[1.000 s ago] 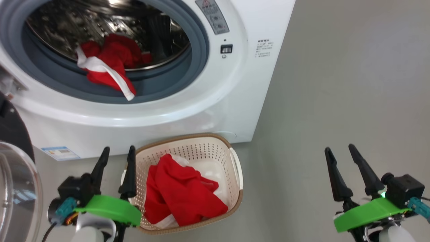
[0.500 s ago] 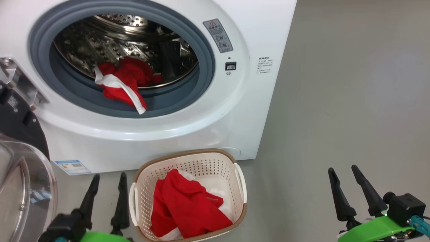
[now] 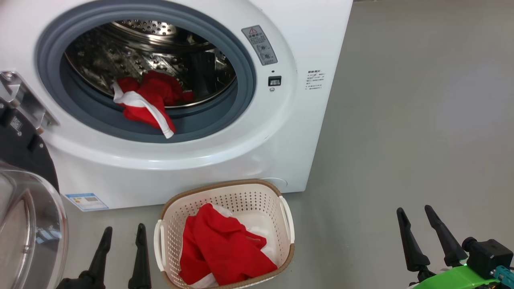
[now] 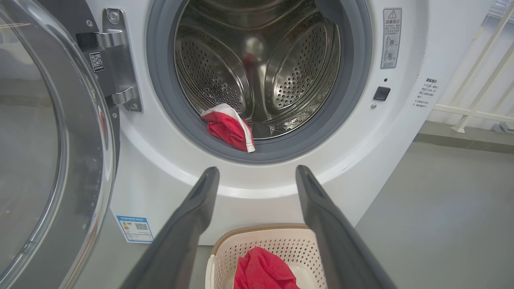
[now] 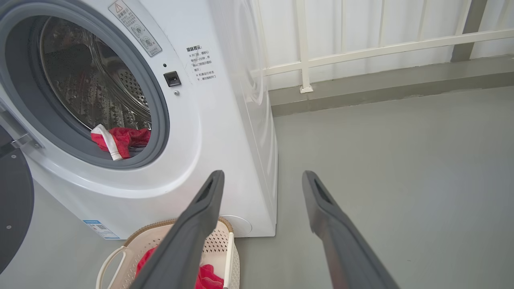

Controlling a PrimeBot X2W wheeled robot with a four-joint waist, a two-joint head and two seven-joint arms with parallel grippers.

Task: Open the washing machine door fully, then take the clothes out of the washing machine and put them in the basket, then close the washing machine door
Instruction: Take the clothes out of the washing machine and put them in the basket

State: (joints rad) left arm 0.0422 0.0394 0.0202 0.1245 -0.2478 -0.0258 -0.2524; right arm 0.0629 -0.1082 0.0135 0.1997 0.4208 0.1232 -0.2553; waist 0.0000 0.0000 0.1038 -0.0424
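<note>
"What's moved?"

"My head camera has tipped up, so the washer (image 3: 209, 160) sits lower in view. My left gripper (image 3: 124, 228) has drawn back from the basket (image 3: 219, 184) rim toward me. It's now low at the bottom left, just left of the basket."

"Are your hands holding anything?"

"No. Both are empty, each with its two fingers spread apart. My right gripper (image 3: 414, 208) hangs over bare floor (image 3: 401, 100), well apart from the basket."

"And the clothes?"

"Some clothes (image 3: 225, 249) lie heaped in the basket, which stands on the floor just in front of the washer; I can't tell if they touch. Another red piece (image 3: 148, 100) lies at the mouth of the drum (image 3: 160, 44), its white band draped over the grey gasket (image 3: 245, 80). The door (image 3: 32, 228) stands swung open at my left."
</note>
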